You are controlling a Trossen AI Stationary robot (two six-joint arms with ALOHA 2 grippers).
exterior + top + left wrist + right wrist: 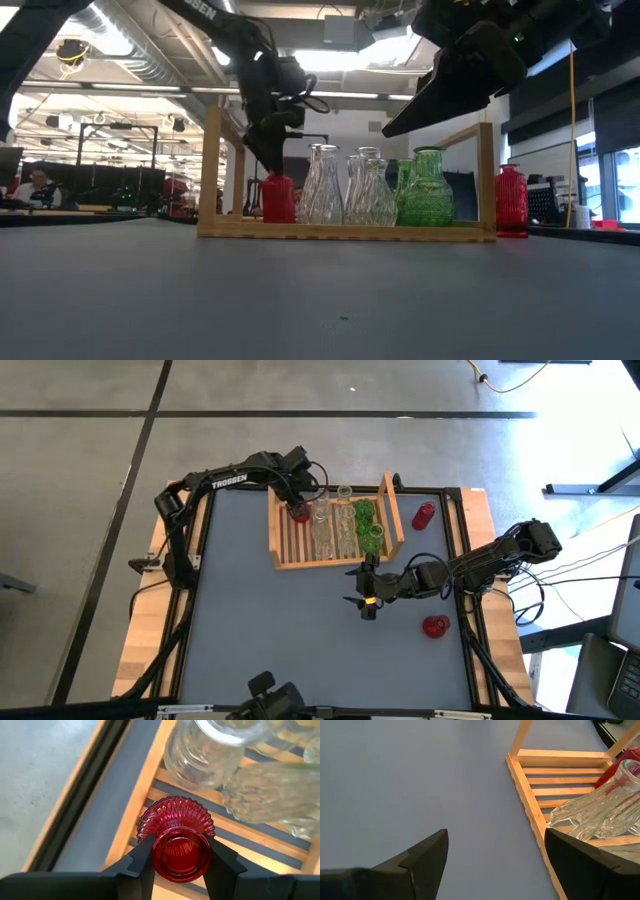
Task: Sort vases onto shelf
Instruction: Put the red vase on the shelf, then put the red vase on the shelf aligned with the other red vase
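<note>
I have the left pincer [181,862] clamped on a red vase [177,837] standing on the shelf [283,552]; my right pincer [362,586] gapes empty, so next I release and lift clear.

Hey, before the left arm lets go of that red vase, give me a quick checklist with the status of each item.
1. Left gripper fingers clamp the red vase neck: ok.
2. Vase inside the wooden shelf, at its left end: ok.
3. Vase base resting on the slats: ok.
4. Vase upright: ok.
5. Gap to the nearest clear vase: cannot tell.
6. Right gripper open, on the table side of the shelf, clear of it: ok.
</note>
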